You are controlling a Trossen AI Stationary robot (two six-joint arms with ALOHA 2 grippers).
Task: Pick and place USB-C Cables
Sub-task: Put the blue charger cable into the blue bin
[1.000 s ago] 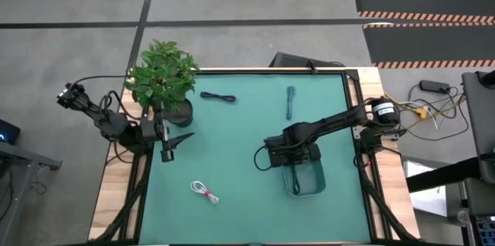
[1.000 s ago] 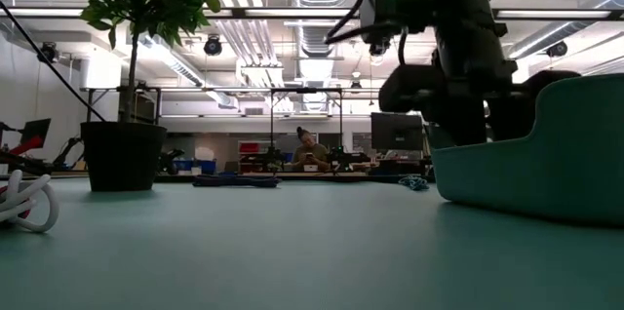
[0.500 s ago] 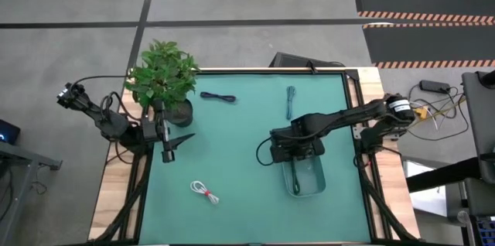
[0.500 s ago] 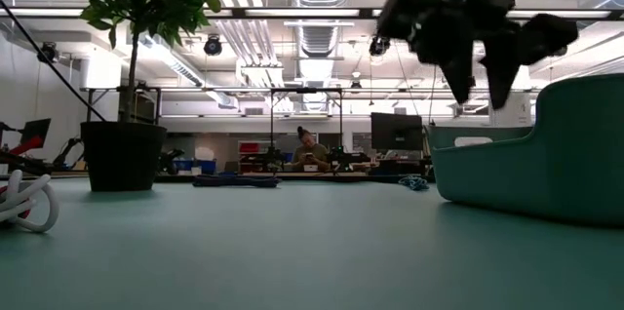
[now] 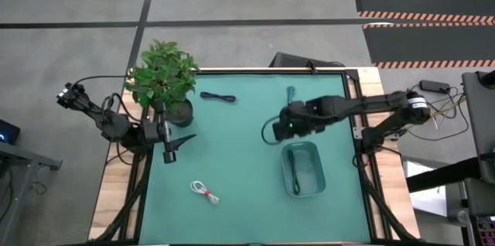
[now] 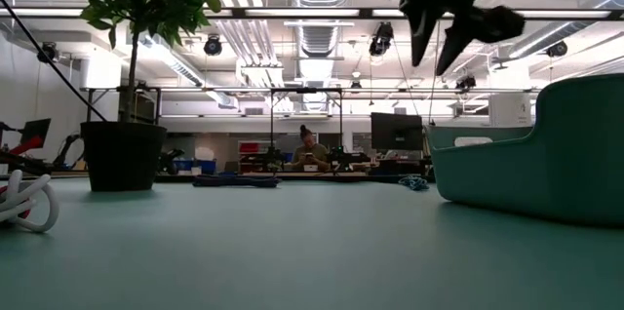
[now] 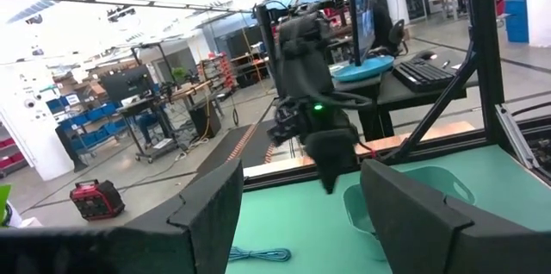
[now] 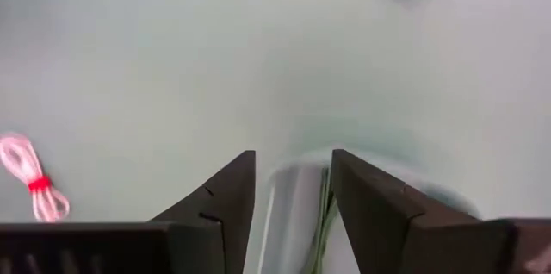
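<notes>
My right gripper [image 5: 284, 128] hangs open and empty above the table, just beyond the far end of the teal bin [image 5: 315, 184]. In the low view it [image 6: 436, 49] is high up, fingers pointing down. One dark green cable [image 5: 294, 175] lies inside the bin and shows between the fingers in the right wrist view [image 8: 325, 222]. A second green cable [image 5: 291, 100] lies flat near the far edge, the navy cable [image 5: 218, 97] left of it. The white cable with its red tie [image 5: 205, 192] lies near the front left. My left gripper [image 5: 179, 141] waits open beside the plant.
A potted plant [image 5: 162, 80] stands at the far left corner, its dark pot [image 6: 122, 154] on the mat. The bin's wall [image 6: 575, 154] rises at the right in the low view. Bare green mat [image 5: 232, 145] lies between the two arms. A person sits far behind the table.
My right gripper has risen out of the teal bin and moved toward the far edge and slightly left, with its fingers apart in the last two frames. A green cable stays lying in the bin. The left arm has kept still.
</notes>
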